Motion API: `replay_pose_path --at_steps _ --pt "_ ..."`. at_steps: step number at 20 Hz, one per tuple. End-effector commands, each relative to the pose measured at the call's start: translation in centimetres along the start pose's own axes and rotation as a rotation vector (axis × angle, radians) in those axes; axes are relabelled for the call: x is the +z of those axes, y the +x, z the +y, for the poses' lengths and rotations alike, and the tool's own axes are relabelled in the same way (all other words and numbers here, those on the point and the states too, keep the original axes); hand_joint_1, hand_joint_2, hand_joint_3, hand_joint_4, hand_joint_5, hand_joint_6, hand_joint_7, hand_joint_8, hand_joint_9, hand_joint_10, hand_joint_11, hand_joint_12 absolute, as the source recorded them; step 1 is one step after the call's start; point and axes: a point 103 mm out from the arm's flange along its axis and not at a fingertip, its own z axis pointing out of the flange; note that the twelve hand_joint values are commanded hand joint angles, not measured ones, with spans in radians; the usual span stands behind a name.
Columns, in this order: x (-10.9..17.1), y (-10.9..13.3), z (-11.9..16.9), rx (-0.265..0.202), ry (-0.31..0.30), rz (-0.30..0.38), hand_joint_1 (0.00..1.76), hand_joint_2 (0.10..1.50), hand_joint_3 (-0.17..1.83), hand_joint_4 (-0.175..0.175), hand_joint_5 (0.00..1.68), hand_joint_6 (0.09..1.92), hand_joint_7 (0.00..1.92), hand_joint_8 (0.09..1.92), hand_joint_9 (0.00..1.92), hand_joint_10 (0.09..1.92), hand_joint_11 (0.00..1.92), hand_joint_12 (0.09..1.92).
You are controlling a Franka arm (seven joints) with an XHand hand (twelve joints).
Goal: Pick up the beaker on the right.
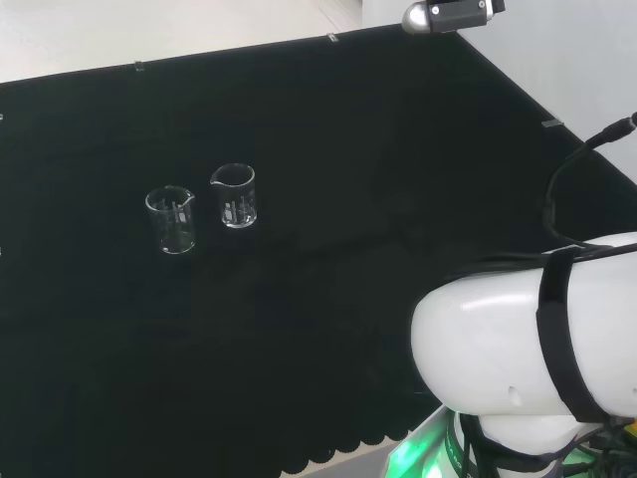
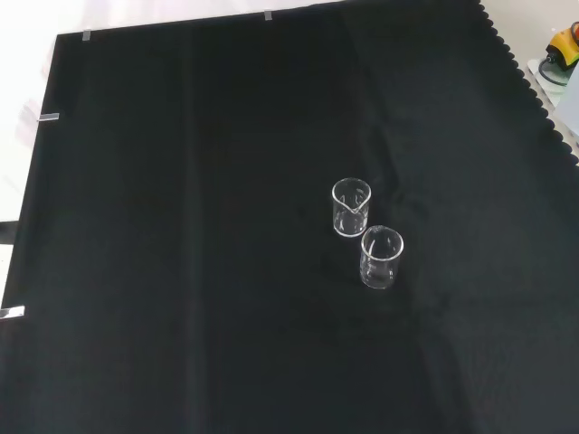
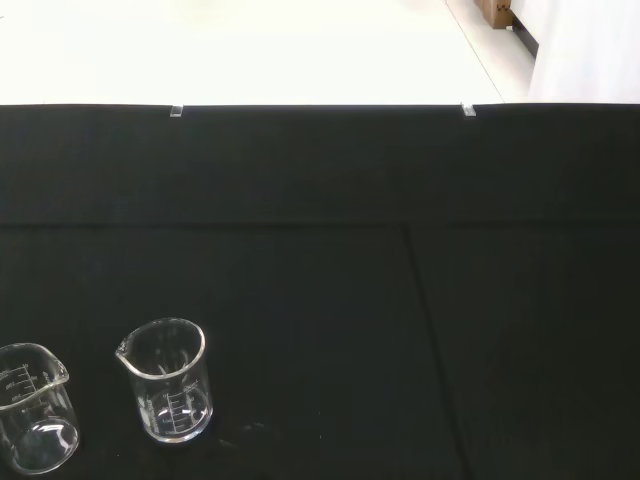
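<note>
Two small clear glass beakers stand upright and close together on the black cloth, both empty as far as I can tell. In the head view one beaker point(image 1: 171, 220) is on the left and the other beaker point(image 1: 235, 195), with its spout to the left, is just right of it and a little farther off. In the front view that second beaker point(image 2: 351, 207) stands higher, with the first beaker point(image 2: 381, 257) below and to its right. The wrist view has the pair close by: the spouted beaker point(image 3: 168, 380) and its neighbour point(image 3: 32, 408), cut by the picture's edge.
The arm's white link point(image 1: 528, 339) bulks at the head view's lower right. Part of the raised hand shows at its top. The cloth's scalloped edge point(image 2: 534, 90) runs down the front view's right, with a yellow object point(image 2: 563, 45) beyond it.
</note>
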Motion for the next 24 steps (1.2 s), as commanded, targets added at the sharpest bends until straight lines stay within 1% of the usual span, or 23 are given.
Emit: replay_pose_path --at_steps 1,3,5,11,14,18,22,24 --pt "-2.0 -2.6 -1.0 0.018 -0.050 0.001 0.09 1.03 0.84 -0.021 0.15 0.09 0.16 0.10 0.17 0.29 0.00 0.86" --pt "-2.5 -3.4 -1.2 0.023 -0.060 0.005 0.02 1.11 0.78 -0.027 0.18 0.09 0.17 0.15 0.16 0.42 0.00 0.97" --pt "-2.7 -3.4 -1.2 0.024 -0.062 0.003 0.00 1.13 0.77 -0.028 0.19 0.09 0.17 0.17 0.15 0.46 0.00 0.99" --pt "-2.6 -2.8 -0.9 0.025 -0.056 -0.003 0.00 1.13 0.77 -0.028 0.19 0.09 0.17 0.18 0.14 0.48 0.00 1.00" --pt "-2.5 -3.4 -0.8 0.028 -0.055 0.003 0.00 1.13 0.77 -0.028 0.19 0.09 0.17 0.18 0.14 0.49 0.00 1.00" --pt "-2.4 -3.4 -0.6 0.021 -0.050 0.004 0.00 1.13 0.77 -0.028 0.20 0.09 0.17 0.19 0.14 0.49 0.00 1.00" --pt "-2.3 -3.5 -0.5 0.025 -0.047 0.001 0.00 1.13 0.77 -0.028 0.20 0.09 0.17 0.19 0.14 0.50 0.00 1.00" --pt "-1.9 -3.3 0.0 0.028 -0.040 0.007 0.00 1.12 0.77 -0.028 0.19 0.09 0.16 0.22 0.13 0.53 0.00 1.00"
